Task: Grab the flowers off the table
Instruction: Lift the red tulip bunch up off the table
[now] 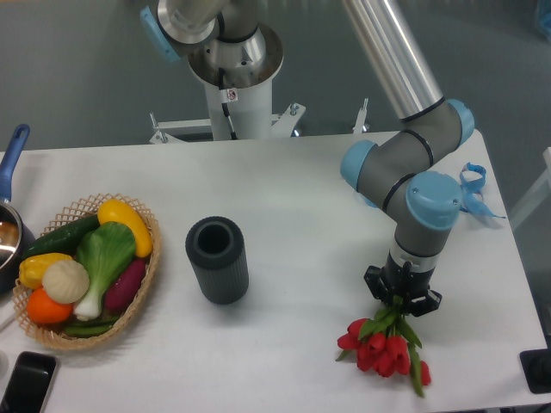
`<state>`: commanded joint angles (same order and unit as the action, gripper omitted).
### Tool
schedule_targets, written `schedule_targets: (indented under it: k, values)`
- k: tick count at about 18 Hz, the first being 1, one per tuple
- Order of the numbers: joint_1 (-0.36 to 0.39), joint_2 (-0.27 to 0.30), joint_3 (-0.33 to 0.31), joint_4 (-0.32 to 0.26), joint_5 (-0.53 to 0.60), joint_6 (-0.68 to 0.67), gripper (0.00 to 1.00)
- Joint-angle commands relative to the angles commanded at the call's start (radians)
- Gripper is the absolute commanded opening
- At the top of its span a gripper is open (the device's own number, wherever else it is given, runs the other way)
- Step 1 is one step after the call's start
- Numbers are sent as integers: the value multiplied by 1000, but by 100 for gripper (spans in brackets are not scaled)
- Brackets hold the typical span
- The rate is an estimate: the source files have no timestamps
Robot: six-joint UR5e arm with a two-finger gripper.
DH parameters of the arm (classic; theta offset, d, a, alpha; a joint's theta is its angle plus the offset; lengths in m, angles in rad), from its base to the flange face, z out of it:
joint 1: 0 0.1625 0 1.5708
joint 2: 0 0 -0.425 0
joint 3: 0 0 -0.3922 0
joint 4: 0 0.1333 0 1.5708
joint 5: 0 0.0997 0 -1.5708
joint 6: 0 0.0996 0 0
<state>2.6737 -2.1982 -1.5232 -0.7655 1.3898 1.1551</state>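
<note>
Gripper (401, 301) pinching flowers (384, 346) at stems; red heads just below it, over table (293, 198)

cam: 1 fixed view | high, front, angled down | table (284, 189) mid-range, edges cropped

white table (310, 215) with basket (146, 284), vase (218, 260)

A white table (284, 198) held red tulips (385, 353) with green stems and leaves at about five o'clock. A black gripper (401, 297) hung from a grey arm (405, 163) with light blue joint caps. A dark grey ribbed cylinder (217, 260) stood near centre. At nine o'clock, a tan wicker basket (146, 284) held yellow, orange, green, purple and cream-white produce. Blue ribbon strips (472, 194) lay at three o'clock.
</note>
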Motion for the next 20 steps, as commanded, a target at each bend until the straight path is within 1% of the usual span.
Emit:
schedule_targets:
  k: [2, 3, 4, 5, 8, 13, 16, 18, 20]
  values:
    - [0, 15, 2, 0, -2, 2, 14]
    - [0, 37, 2, 0, -2, -1, 15]
    - [0, 69, 0, -2, -3, -5, 15]
    - [-3, 142, -5, -2, -11, -40, 15]
    - [-5, 208, 2, 0, -35, -98, 15]
    - [-2, 314, 5, 0, -179, -207, 15]
    - [11, 353, 3, 0, -253, -276, 15]
    - [23, 361, 3, 0, -282, -299, 15]
    - [28, 364, 3, 0, -334, -311, 15]
